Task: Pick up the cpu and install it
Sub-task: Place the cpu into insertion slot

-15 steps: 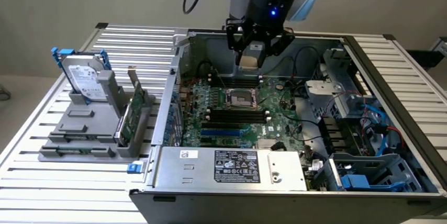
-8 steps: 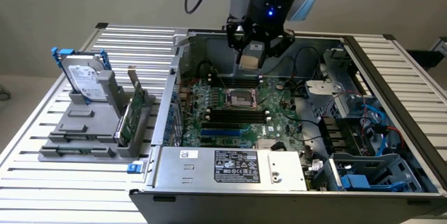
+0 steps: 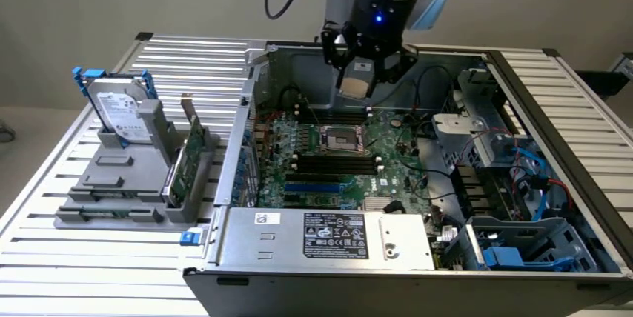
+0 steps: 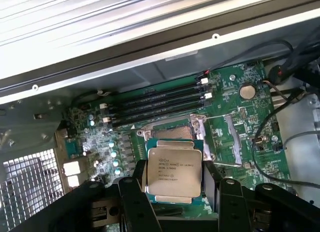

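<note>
The cpu (image 4: 174, 172), a flat square chip with a silvery printed top, sits between my two black fingers (image 4: 134, 192), and my gripper (image 4: 177, 194) is shut on its edges. In the exterior view the cpu (image 3: 355, 80) hangs in my gripper (image 3: 358, 86) above the back part of the open computer case. It is well above the green motherboard (image 3: 396, 161). The square metal socket frame (image 3: 342, 139) lies on the board below and a little nearer the case's front. In the wrist view the socket frame (image 4: 198, 124) shows just beyond the chip, partly hidden by it.
Black memory slots (image 3: 336, 163) run beside the socket. The case's walls (image 3: 247, 132) and a drive cage with cables (image 3: 494, 147) enclose the board. A power supply (image 3: 327, 237) sits at the front. On the exterior view's left, a grey fixture (image 3: 118, 191) holds a hard drive (image 3: 124, 117).
</note>
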Controlling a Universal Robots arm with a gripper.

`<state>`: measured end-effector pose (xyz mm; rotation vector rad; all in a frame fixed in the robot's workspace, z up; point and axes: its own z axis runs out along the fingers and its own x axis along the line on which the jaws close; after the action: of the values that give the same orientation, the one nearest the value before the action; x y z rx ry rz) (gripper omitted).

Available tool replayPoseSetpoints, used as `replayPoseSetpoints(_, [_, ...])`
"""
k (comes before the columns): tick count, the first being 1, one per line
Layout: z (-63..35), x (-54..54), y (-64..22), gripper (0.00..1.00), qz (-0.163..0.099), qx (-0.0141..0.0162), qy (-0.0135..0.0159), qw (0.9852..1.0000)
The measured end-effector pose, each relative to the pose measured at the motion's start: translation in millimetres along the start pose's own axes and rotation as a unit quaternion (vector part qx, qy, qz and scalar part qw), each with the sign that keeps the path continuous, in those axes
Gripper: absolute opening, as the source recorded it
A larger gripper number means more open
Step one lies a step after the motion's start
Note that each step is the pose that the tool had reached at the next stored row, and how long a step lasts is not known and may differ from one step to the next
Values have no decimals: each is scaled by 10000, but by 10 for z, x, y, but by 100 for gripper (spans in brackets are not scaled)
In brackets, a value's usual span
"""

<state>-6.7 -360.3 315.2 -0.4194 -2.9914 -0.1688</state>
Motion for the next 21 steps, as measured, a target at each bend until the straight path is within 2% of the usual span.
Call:
replayPoseSetpoints(5, [5,-1,0,55,444,-59,-42,9990])
replayPoseSetpoints(8, [9,-1,-1,55,721,-95,-69,9973])
replayPoseSetpoints(11, [13,-1,-1,55,986,-130,-94,9950])
replayPoseSetpoints(15, [18,-2,-2,55,1338,-176,-127,9908])
replayPoseSetpoints(21, [26,-3,-2,55,1869,-247,-178,9819])
